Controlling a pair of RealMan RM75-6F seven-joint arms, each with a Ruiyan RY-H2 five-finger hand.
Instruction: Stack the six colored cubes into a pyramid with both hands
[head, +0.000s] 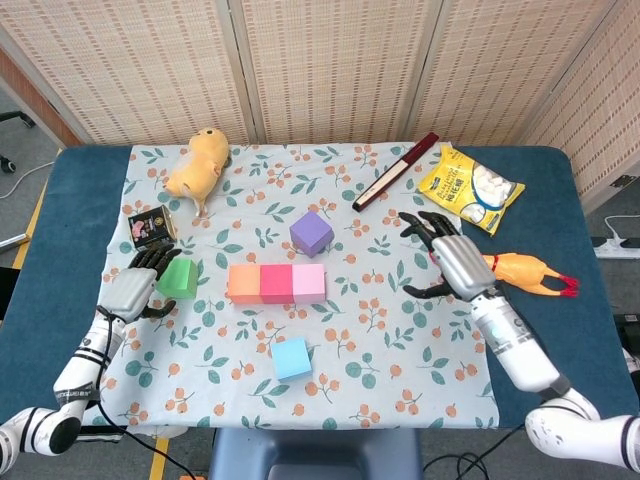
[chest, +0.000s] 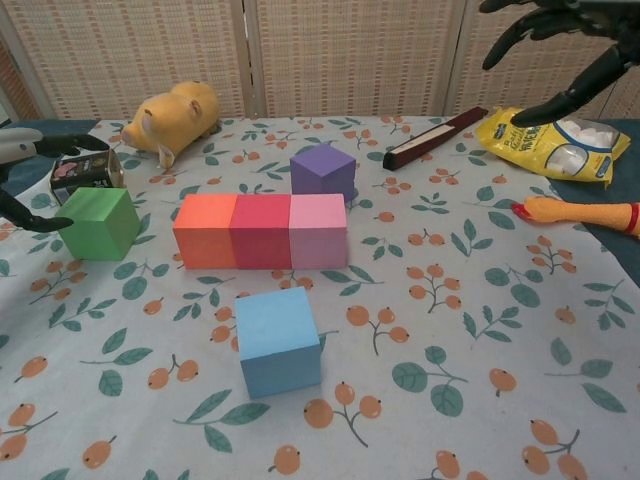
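since the bottom row of orange cube, red cube and pink cube sits touching, running left to right, the second layer needs feeding. nearest is the blue cube, alone in front of the row, between both arms. left hand sits just beside the green cube, fingers spread, holding nothing, so probably that goes first. right hand is empty too, raised well apart. purple cube is behind the row.
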